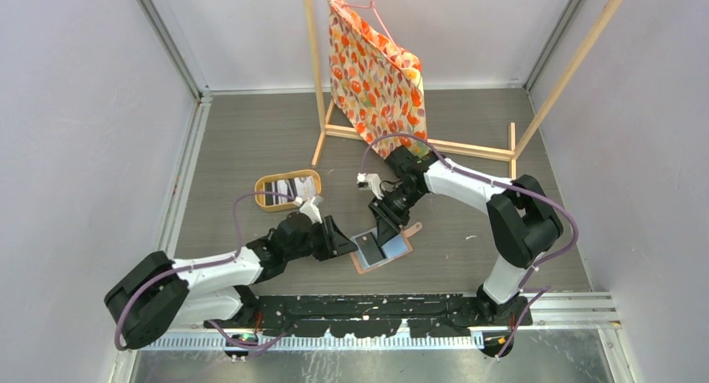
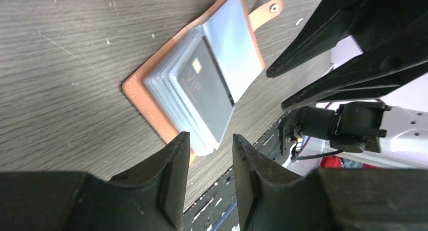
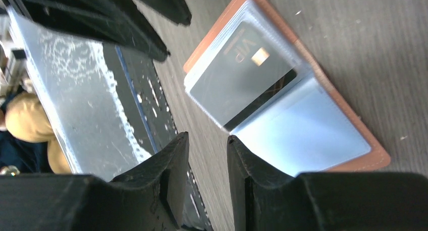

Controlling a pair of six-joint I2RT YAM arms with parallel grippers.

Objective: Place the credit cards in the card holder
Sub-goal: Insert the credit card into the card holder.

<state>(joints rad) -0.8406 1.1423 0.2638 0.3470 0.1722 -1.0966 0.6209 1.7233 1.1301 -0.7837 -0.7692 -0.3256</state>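
Card holder (image 1: pixel 386 251) lies open and flat on the table (image 1: pixel 251 140), close to the near edge and about midway along it, snap tab toward the far right. One dark credit card (image 2: pixel 204 92) marked VIP sits in the top clear sleeve on the left half.

Left gripper (image 2: pixel 209 137): fingers (image 2: pixel 174 175) stand a narrow gap apart with nothing between them. Tips are just off the holder's left edge; contact cannot be told.

Right gripper (image 3: pixel 206 136): fingers (image 3: pixel 247 175) also narrowly parted and empty, tips at the holder's far edge near the fold. The two grippers face each other across the holder.

More credit cards (image 1: pixel 288 189) lie in the oval tray (image 1: pixel 257 192), left of the table's centre, apart from the holder but right beside the left gripper's wrist
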